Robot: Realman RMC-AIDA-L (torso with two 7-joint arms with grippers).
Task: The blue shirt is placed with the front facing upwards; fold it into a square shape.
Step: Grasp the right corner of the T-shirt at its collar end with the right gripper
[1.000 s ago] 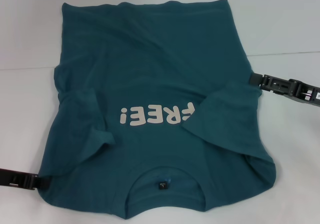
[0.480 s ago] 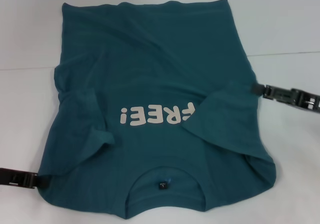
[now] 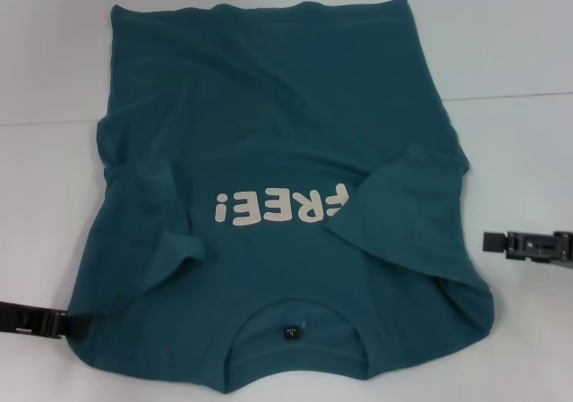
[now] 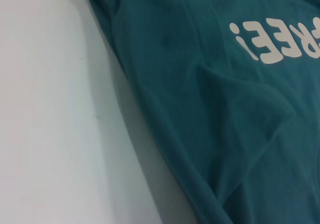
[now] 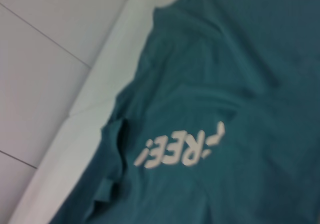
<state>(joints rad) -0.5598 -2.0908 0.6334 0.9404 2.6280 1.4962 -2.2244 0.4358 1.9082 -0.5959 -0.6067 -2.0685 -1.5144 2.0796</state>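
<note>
Lighting: we record bright, even overhead light. Shadows: soft, thin, hugging the blue shirt (image 3: 277, 214) edges. Glare: none. Blur: right wrist view smeared; head view sharp.

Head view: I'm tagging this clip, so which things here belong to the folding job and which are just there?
Belongs to the job:
- the blue shirt, front up, both sleeves folded inward
- the left claw, at the shirt's near left edge
- the right claw, off the shirt, to its right

Just there:
- the white table
</note>
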